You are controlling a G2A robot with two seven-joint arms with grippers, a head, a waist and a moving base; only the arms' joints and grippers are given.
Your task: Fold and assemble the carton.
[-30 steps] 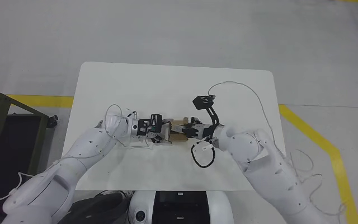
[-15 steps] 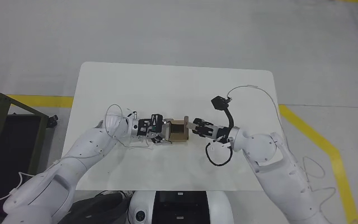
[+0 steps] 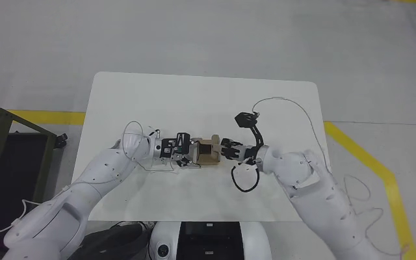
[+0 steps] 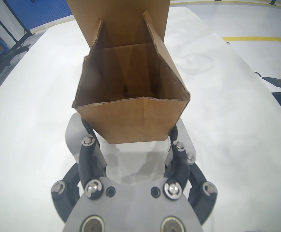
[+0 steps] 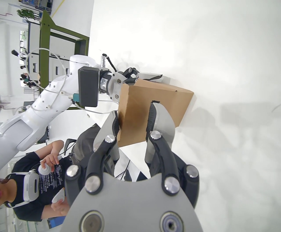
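Cardboard gripped at the left: my left gripper (image 4: pixel 130 131) is closed across the near end of the carton (image 3: pixel 208 151) and holds it at mid-table (image 3: pixel 195 97). Centre: the carton's mouth faces up, and its long axis runs from one gripper to the other. Right: my right gripper (image 5: pixel 134 118) has its jaws apart, holding nothing, with its tips at the opposite end wall. It is the free one, so I judge the next fold falls to it.

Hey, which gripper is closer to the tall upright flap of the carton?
Right. The right gripper is up against the tall flap of the carton, fingers apart. The left gripper clamps the low wall on the opposite side of the open box.
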